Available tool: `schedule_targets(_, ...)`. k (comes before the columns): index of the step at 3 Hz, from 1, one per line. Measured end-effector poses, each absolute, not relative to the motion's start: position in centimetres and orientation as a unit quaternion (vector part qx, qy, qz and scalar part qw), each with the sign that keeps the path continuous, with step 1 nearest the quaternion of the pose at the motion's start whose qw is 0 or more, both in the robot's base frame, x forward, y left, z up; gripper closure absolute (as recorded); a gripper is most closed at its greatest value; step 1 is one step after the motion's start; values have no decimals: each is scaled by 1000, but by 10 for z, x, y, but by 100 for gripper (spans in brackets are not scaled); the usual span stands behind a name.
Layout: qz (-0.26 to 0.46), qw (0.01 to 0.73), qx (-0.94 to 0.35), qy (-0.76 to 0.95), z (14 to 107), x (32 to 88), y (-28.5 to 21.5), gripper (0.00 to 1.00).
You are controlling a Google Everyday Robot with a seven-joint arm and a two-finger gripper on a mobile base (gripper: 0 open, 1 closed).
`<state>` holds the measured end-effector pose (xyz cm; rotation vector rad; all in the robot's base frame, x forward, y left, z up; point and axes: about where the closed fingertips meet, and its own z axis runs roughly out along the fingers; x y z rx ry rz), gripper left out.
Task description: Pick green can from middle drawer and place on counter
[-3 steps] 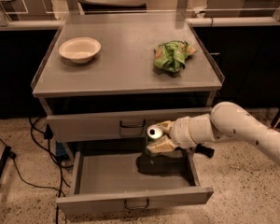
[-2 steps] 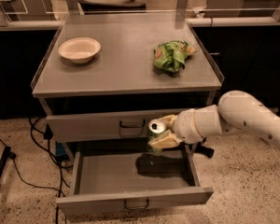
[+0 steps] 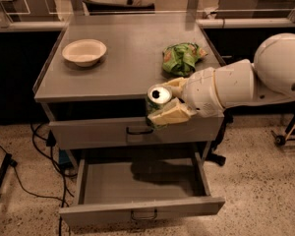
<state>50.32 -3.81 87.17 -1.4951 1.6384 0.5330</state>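
Note:
My gripper (image 3: 163, 102) is shut on the green can (image 3: 157, 101), whose silver top faces the camera. I hold it in the air in front of the counter's front edge, well above the open middle drawer (image 3: 137, 183). The drawer's grey floor shows only my arm's shadow. The counter (image 3: 128, 63) is the flat grey cabinet top just behind the can. My white arm (image 3: 246, 80) comes in from the right.
A pale bowl (image 3: 84, 51) sits on the counter's left side. A green and orange snack bag (image 3: 181, 58) lies on its right side, just behind my gripper. The top drawer (image 3: 132, 130) is closed. Cables (image 3: 29, 166) lie on the floor at left.
My gripper has risen with the green can from just above the drawer to the level of the counter's front edge.

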Motion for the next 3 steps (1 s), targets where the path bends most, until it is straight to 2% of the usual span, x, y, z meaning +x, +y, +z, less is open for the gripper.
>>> schedule_targets(1, 212, 416, -597, 652, 873, 503, -37, 100)
schedule_targets(3, 214, 431, -591, 648, 951, 554, -2, 100)
